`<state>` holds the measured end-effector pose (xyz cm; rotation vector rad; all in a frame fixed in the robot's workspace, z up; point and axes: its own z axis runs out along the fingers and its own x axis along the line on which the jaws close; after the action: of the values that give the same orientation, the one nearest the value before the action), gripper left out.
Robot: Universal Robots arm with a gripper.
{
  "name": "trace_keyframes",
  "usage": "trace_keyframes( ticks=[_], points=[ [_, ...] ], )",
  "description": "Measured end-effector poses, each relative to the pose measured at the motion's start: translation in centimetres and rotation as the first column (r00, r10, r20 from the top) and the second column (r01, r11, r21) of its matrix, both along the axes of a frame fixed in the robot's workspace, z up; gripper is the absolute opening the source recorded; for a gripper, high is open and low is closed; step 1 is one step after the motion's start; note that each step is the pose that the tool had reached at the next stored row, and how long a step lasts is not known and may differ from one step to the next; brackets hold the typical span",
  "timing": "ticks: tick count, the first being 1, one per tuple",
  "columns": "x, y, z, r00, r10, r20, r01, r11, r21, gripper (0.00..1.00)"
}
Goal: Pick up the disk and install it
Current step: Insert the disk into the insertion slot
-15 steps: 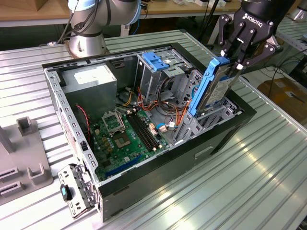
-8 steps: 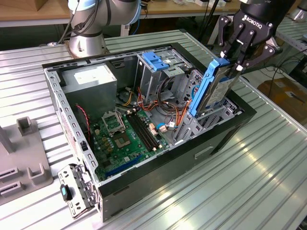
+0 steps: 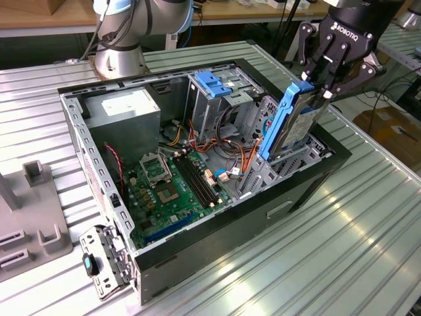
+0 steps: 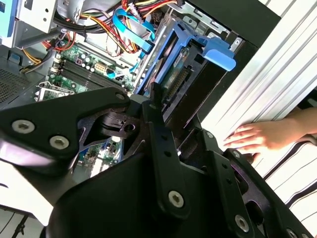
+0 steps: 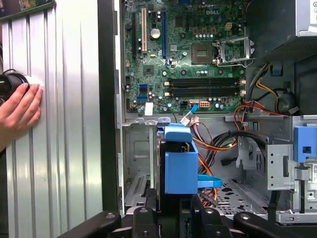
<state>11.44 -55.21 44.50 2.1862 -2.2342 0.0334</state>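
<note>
The flat rectangular disk in its bright blue plastic carrier (image 3: 288, 122) stands on edge and leans a little, right of centre in the exterior view. Its lower end is down among the grey sheet-metal drive bay (image 3: 279, 172) at the end of the open black computer case (image 3: 263, 217). That steep pose looks chosen so the carrier can slide lengthwise into the bay. The black multi-fingered gripper (image 3: 324, 89), in the upper right of the exterior view, is clamped on the disk's upper end, which leaves the lower end free to enter. In the first wrist view the blue carrier (image 5: 181, 166) sits straight ahead of the fingers (image 5: 145, 220), seemingly lined up with the bay. The case lies on its side with the panel off, so the green motherboard (image 3: 164, 191) and orange cables (image 3: 247, 161) are exposed and the bay is reachable from above. A person's hand (image 4: 257, 136) rests flat on the ribbed metal table (image 3: 342, 250) outside the case wall, apart from the gripper.
</note>
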Motion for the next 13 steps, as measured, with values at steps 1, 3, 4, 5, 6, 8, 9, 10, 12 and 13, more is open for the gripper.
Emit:
trace_keyframes(
  ticks=[1, 3, 4, 5, 6, 8, 9, 10, 12, 13],
  points=[
    [-0.02, 0.00, -0.13, 1.0000, 0.000, 0.0000, 0.000, 1.0000, 0.0000, 0.35],
    [-0.03, 0.00, -0.37, 1.0000, 0.000, -0.0001, 0.000, 1.0000, -0.0003, 0.35],
    [-0.04, 0.00, -0.49, 1.0000, 0.000, -0.0002, 0.000, 1.0000, -0.0002, 0.35],
    [-0.05, 0.00, -0.67, 1.0000, 0.000, -0.0005, 0.000, 1.0000, -0.0009, 0.35],
    [-0.02, 0.01, -0.93, 1.0000, 0.000, 0.0000, 0.000, 1.0000, 0.0018, 0.35],
    [-0.04, 0.01, -0.87, 1.0000, 0.000, -0.0006, 0.000, 1.0000, -0.0004, 0.35],
    [-0.04, 0.00, -0.90, 1.0000, 0.000, -0.0006, 0.000, 1.0000, 0.0001, 0.35],
    [-0.04, 0.00, -0.90, 1.0000, 0.000, -0.0006, 0.000, 1.0000, -0.0001, 0.35],
    [-0.04, 0.00, -0.93, 1.0000, 0.000, -0.0006, 0.000, 1.0000, 0.0000, 0.35],
    [-0.04, 0.00, -1.07, 1.0000, 0.000, -0.0006, 0.000, 1.0000, 0.0004, 0.35]
  ],
)
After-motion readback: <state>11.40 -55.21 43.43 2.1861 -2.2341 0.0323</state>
